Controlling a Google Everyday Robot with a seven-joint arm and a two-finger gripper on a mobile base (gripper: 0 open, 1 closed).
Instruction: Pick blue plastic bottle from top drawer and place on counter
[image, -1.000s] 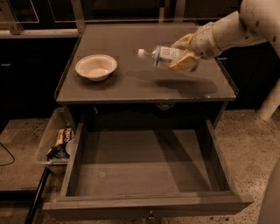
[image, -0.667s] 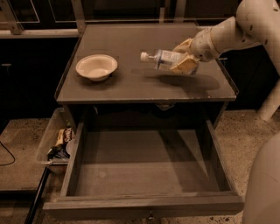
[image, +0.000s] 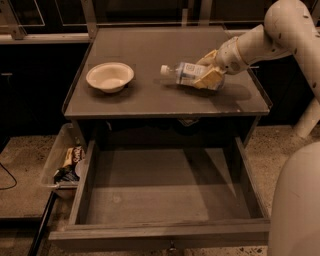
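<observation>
The blue plastic bottle (image: 186, 74) lies almost on its side, white cap pointing left, low over the right half of the grey counter (image: 150, 95). My gripper (image: 209, 71) is opening around the bottle's rear half, with one pale finger (image: 210, 78) across its label. I cannot tell whether the bottle touches the counter. The top drawer (image: 160, 200) stands pulled wide open below the counter, and its inside is bare.
A white bowl (image: 110, 76) sits on the counter's left part. A clear plastic bin of snack packets (image: 67, 162) stands on the floor left of the drawer. My white arm (image: 280, 35) reaches in from the right.
My gripper has carried the bottle slightly down toward the counter top. The bottle's tilt is much the same. The bowl and drawer have not moved.
</observation>
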